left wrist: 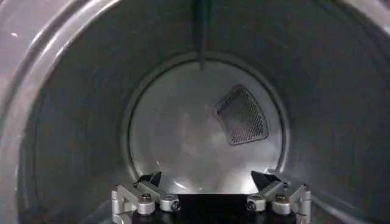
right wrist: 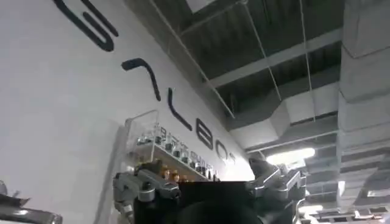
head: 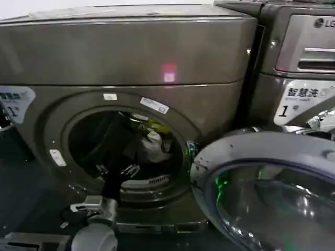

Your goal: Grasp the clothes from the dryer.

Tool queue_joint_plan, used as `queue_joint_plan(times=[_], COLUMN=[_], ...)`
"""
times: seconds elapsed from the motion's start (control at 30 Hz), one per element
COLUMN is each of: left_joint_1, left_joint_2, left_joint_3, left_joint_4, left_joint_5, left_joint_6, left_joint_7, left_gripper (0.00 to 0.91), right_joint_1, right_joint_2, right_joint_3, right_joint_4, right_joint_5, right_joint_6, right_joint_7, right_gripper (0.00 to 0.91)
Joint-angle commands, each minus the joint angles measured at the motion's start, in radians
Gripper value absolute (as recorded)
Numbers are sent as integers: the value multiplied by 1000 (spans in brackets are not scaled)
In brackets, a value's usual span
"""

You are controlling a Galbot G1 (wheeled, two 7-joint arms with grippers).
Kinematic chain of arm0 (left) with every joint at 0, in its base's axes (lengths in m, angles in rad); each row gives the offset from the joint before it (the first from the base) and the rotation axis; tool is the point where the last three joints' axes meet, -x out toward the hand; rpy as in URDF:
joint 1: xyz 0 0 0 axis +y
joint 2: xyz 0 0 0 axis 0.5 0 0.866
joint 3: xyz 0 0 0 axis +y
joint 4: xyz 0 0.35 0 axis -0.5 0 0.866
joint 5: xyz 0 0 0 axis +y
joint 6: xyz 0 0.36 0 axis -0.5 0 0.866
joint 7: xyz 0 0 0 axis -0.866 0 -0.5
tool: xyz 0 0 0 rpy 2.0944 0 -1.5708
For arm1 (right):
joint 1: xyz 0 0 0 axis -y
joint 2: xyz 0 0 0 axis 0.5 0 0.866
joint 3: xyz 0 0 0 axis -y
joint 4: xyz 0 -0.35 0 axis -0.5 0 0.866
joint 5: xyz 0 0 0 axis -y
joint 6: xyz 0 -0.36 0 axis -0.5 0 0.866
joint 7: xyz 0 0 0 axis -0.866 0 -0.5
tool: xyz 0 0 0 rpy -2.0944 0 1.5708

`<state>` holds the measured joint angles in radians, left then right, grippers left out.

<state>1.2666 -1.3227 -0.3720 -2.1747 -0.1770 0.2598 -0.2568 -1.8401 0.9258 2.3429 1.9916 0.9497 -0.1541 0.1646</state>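
Left tool (head: pixel 116 170): reaching into dryer (head: pixel 125 63) porthole, fingers spread, gripping nothing.
Clothes (head: pixel 152 140): lying inside drum, beyond tool.
Right tool (right wrist: pixel 210 185): pointing ceilingward, spread.

White lettered wall (right wrist: pixel 61 109), exposed ceiling ducts (right wrist: pixel 304 115), lit lamp (right wrist: pixel 291 156).

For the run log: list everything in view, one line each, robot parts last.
dryer: one, dark bronze-grey, centre, red light on the front, porthole open.
dryer door: one, grey ring with glass, swung open at right.
clothes: one small heap, white and yellow-green, inside the drum toward its right side.
drum vent: one, perforated grey patch on the drum's back wall.
LG machine: one, grey, at right behind the door.
left gripper: one, silver and black, at the porthole's lower rim reaching into the drum, jaws open, empty.
right gripper: one, silver and black, pointing up toward a ceiling and lettered wall.
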Motion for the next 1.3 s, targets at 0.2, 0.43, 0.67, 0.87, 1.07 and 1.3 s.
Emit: queue_joint_plan(times=[0.2,0.43,0.67,0.87,1.07,1.3], left_joint_1=[-11,-46,-241,-472,-663,-892], left_joint_2=[-9,-16,-38,-92,-154,-158], left_joint_3=[12,34,62,103,109,112], left_joint_4=[12,51,252,509,793,1141], left_joint_5=[8,36,6,20,54,111], left_joint_6=[-4,-22,-9,-41,-44,-1], left_joint_7=[3,13,12,22,25,228], left_gripper=[907,907,907,907,907,907], right_joint_1=[-1,2,-3,-26,-26,-14], right_joint_2=[1,4,-12,-18,-9,-18], right_joint_3=[10,10,39,64,62,55], right_joint_4=[-7,-3,2,-13,-17,-24], right_joint_5=[2,-7,-60,-86,-111,-109], right_joint_6=[13,-25,-144,-103,-41,-38], right_joint_7=[-1,1,70,126,59,55], right_gripper=[907,907,907,907,907,907])
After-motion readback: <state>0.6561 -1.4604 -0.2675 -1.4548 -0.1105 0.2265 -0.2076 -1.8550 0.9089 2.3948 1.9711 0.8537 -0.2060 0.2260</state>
